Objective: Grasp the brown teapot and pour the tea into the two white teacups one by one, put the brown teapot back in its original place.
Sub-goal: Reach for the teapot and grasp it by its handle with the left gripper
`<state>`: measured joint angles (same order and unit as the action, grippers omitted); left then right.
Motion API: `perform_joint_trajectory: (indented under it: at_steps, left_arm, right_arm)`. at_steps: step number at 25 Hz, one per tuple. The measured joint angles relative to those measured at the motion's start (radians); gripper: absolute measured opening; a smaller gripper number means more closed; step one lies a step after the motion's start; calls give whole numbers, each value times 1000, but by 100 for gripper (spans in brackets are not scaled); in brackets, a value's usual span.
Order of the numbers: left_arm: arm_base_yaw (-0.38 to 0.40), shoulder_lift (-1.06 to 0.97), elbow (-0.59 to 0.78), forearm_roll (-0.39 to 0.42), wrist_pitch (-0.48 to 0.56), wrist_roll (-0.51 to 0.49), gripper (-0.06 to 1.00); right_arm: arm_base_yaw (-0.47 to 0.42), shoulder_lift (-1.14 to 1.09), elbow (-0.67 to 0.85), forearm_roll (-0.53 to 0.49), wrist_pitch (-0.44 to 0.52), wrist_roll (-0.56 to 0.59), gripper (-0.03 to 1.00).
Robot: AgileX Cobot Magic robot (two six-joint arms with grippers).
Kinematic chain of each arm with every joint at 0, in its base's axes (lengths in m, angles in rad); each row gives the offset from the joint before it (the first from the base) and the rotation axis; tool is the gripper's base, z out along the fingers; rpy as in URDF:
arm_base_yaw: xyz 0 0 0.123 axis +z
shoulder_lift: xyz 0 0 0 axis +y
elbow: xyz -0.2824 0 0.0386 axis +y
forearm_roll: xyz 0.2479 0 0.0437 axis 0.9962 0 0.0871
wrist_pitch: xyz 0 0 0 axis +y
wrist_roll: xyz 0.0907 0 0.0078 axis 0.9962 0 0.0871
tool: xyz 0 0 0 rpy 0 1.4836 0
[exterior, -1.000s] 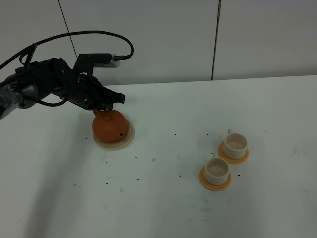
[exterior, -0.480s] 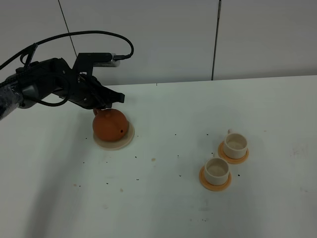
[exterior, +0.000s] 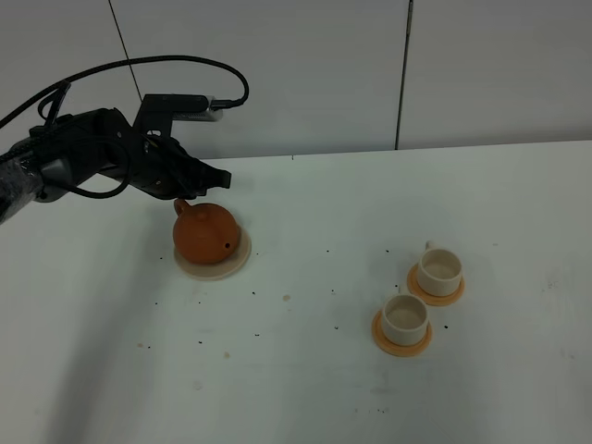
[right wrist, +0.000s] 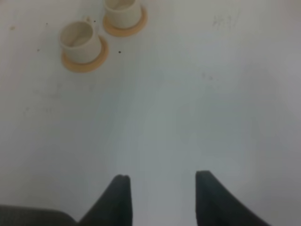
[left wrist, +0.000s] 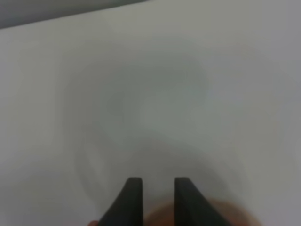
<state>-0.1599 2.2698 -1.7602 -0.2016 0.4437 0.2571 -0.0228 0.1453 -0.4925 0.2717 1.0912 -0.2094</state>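
The brown teapot [exterior: 205,235] sits on its cream saucer [exterior: 215,267], the original place, at the table's left. My left gripper [exterior: 191,192] hangs just over the pot's loop handle. In the blurred left wrist view its fingers [left wrist: 134,200] stand a narrow gap apart, with the teapot [left wrist: 197,215] brown at their base, so the left gripper [left wrist: 158,181] is part open, not holding the handle. The two white teacups [exterior: 439,268] [exterior: 405,315] stand on orange coasters at the right. My right gripper [right wrist: 162,175] is open over bare table, with the teacups [right wrist: 81,38] [right wrist: 122,7] far ahead of it.
Orange coasters [exterior: 401,339] [exterior: 436,293] lie under the cups. Small dark specks dot the white table [exterior: 305,370]. A white wall with a dark seam [exterior: 402,74] stands behind the table. The left arm's black cable [exterior: 139,65] loops above it.
The left gripper has risen slightly, and the teapot has tipped back toward upright on the saucer. The cups have not moved.
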Motion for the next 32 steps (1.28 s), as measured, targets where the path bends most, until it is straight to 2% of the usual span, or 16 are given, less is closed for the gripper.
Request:
perform_joint_trajectory:
  at_steps: [7, 11, 32]
  left_arm:
    - [0, 0, 0, 124, 1, -94, 24]
    - [0, 0, 0, 166, 15, -107, 24]
    - [1, -3, -2, 214, 81, -156, 24]
  right_arm:
    - [0, 0, 0, 0, 0, -1, 31]
    - [0, 0, 0, 0, 0, -1, 31]
    - [0, 0, 0, 0, 0, -1, 31]
